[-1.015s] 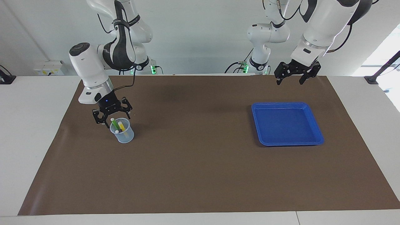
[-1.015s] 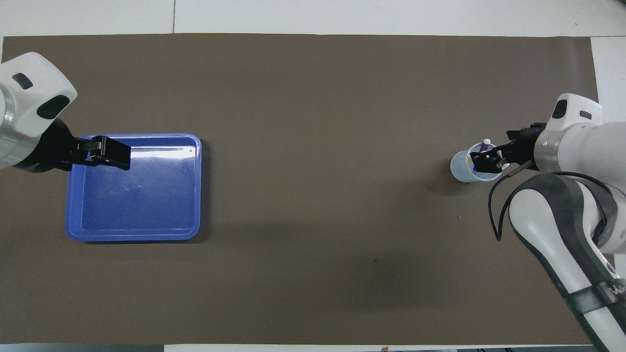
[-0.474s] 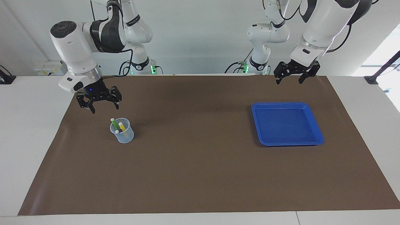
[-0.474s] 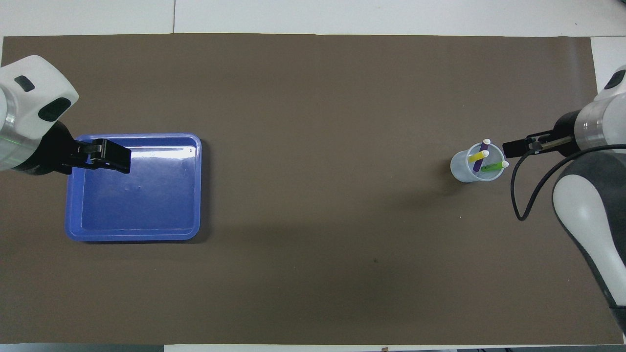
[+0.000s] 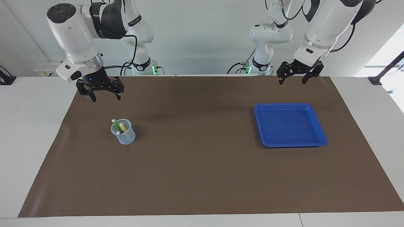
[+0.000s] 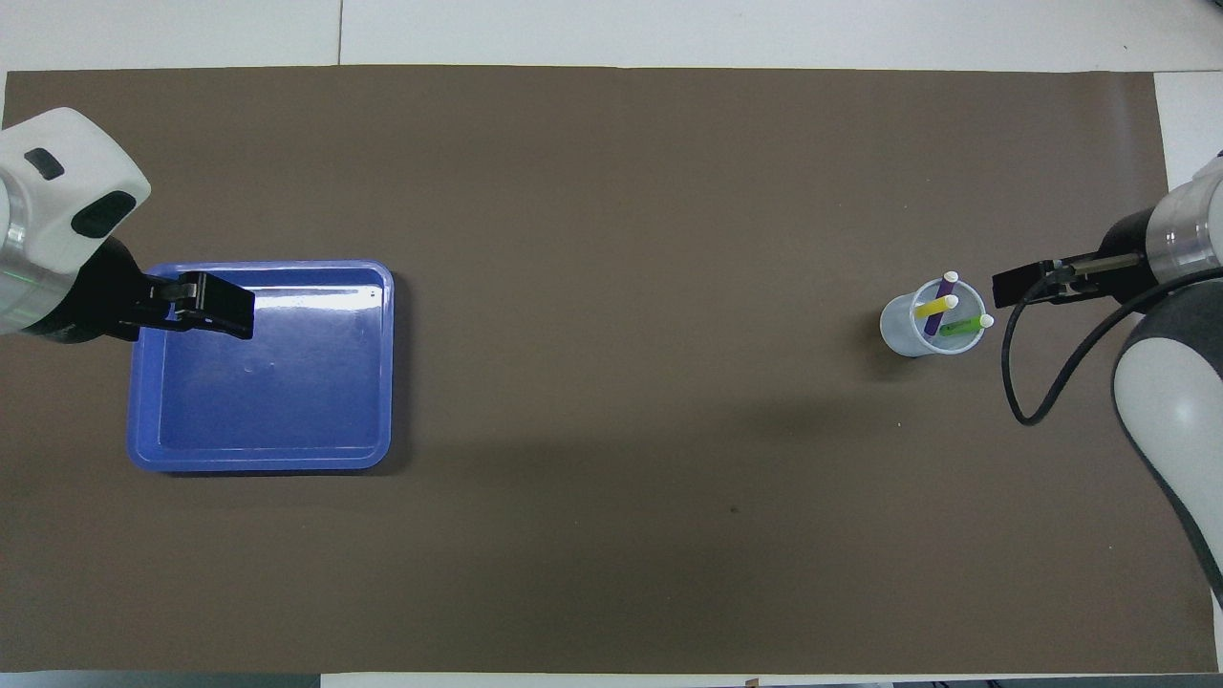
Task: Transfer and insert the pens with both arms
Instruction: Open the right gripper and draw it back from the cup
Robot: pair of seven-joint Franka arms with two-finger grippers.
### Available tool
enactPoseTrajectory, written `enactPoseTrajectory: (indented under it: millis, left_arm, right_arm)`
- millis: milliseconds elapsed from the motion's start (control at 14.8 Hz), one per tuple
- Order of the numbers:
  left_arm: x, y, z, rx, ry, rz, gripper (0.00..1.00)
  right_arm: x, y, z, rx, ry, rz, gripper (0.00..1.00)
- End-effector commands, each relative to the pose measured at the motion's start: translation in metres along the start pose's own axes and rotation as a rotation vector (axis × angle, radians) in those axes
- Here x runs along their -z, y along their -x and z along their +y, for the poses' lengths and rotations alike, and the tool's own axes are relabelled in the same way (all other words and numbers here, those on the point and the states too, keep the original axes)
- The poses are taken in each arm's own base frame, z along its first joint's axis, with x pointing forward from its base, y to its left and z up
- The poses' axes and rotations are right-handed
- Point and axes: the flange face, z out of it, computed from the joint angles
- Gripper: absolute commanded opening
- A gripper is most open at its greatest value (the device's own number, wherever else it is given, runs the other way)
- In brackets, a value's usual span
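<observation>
A clear plastic cup (image 5: 124, 136) (image 6: 903, 330) stands on the brown mat toward the right arm's end. Three pens lean in it with pale ends up: green (image 5: 116, 125) (image 6: 960, 328), yellow (image 5: 124, 129) (image 6: 930, 309) and purple (image 6: 944, 292). In the facing view the purple one is mostly hidden. My right gripper (image 5: 106, 98) (image 6: 1003, 287) hangs open and empty, raised over the mat beside the cup. My left gripper (image 5: 293, 82) (image 6: 239, 315) is open and empty too, raised over the mat by the blue tray's rim.
A blue square tray (image 5: 285, 105) (image 6: 258, 268) lies on the mat (image 5: 202, 164) toward the left arm's end, with nothing in it. White tabletop borders the mat on three sides.
My right gripper lifted up off the cup and moved slightly outward, open and empty. The three pens stay in the cup. The left gripper barely moved.
</observation>
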Motion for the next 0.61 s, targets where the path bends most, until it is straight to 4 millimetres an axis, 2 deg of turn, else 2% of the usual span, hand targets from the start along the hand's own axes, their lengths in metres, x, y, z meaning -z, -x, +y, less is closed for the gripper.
enactPoseTrajectory:
  millis: [0,406,542]
  left_arm:
    - [0.002,0.007,-0.004,0.003,0.001,0.004,1.00]
    - [0.000,0.007,-0.004,0.002,0.016,-0.003,1.00]
    - [-0.001,0.007,-0.004,0.002,0.019,-0.006,1.00]
  right_arm:
    - [0.011,-0.004,0.000,-0.017,0.013,0.002,1.00]
    - [0.026,-0.016,0.002,-0.021,-0.014,-0.011,1.00]
    - [0.026,-0.017,-0.016,-0.014,-0.007,-0.018,1.00]
